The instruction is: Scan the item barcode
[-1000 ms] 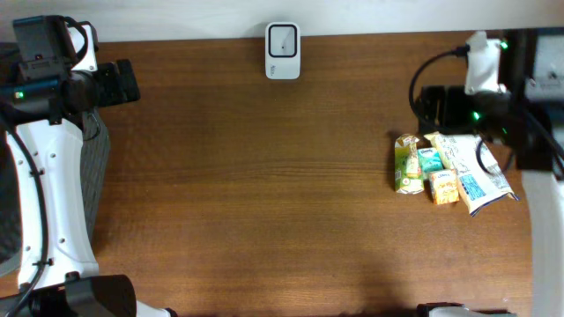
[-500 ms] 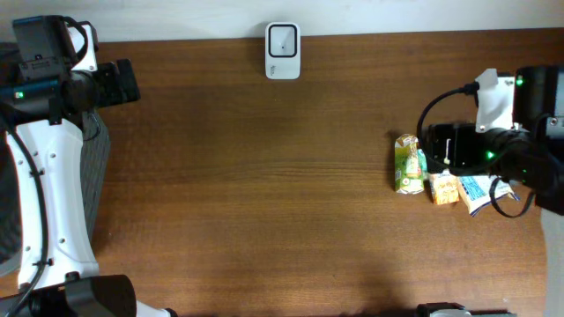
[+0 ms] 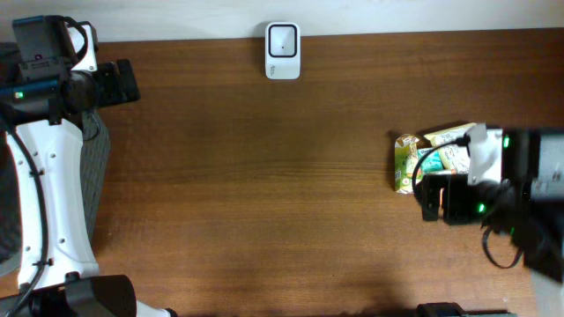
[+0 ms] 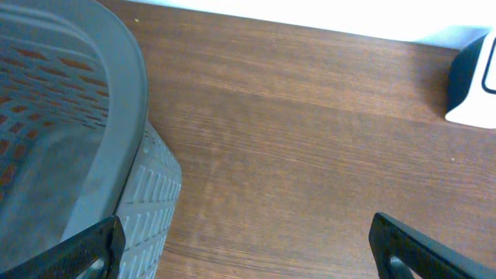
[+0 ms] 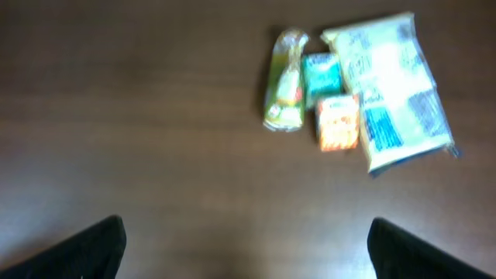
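Note:
Four items lie in a cluster at the right of the table. In the right wrist view they are a green-yellow pouch (image 5: pixel 284 80), a teal packet (image 5: pixel 322 74), an orange packet (image 5: pixel 338 122) and a large white-and-blue bag (image 5: pixel 389 89). From overhead only the pouch (image 3: pixel 406 163), the teal packet and a strip of the bag (image 3: pixel 451 138) show beside my right arm. My right gripper (image 3: pixel 429 195) (image 5: pixel 248 260) hangs open above the table, just in front of the cluster, holding nothing. The white scanner (image 3: pixel 283 51) stands at the back edge. My left gripper (image 3: pixel 119 83) (image 4: pixel 248 260) is open and empty at the far left.
A grey perforated basket (image 4: pixel 70 116) stands at the left edge of the table, under my left arm (image 3: pixel 95 145). The edge of the scanner (image 4: pixel 474 81) shows at the right of the left wrist view. Bare wood lies between the basket and the items.
My right arm has swung from behind the items toward the front, now covering the orange packet and most of the bag from overhead. The left arm has not moved.

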### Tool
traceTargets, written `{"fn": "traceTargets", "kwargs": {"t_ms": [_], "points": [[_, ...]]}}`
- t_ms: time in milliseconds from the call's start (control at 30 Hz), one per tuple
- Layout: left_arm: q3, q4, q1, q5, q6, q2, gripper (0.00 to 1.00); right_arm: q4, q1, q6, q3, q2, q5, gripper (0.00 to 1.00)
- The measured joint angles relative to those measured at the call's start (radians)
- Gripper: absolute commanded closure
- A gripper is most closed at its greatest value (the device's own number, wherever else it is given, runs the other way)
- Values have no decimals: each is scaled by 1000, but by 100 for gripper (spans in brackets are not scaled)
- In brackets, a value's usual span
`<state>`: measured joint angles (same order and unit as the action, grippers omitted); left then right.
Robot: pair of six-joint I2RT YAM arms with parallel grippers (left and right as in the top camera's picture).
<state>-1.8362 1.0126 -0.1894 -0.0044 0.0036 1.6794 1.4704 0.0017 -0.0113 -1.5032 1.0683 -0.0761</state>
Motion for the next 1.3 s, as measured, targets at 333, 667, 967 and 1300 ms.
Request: {"fn": "traceTargets", "kwargs": {"t_ms": [333,667,967,1300], "points": [[0,0,0,0,0,0,1,-1263,0,0,842,-574,190,1],[0,-1,0,0,0,0,1,-1655,1,0,1320,-865,122,1],[0,-2,0,0,0,0,1,-1610,98,0,1471,-1021,74,1],[0,-1,0,0,0,0,1,-1394,98,0,1490,-1056,74,1]]}}
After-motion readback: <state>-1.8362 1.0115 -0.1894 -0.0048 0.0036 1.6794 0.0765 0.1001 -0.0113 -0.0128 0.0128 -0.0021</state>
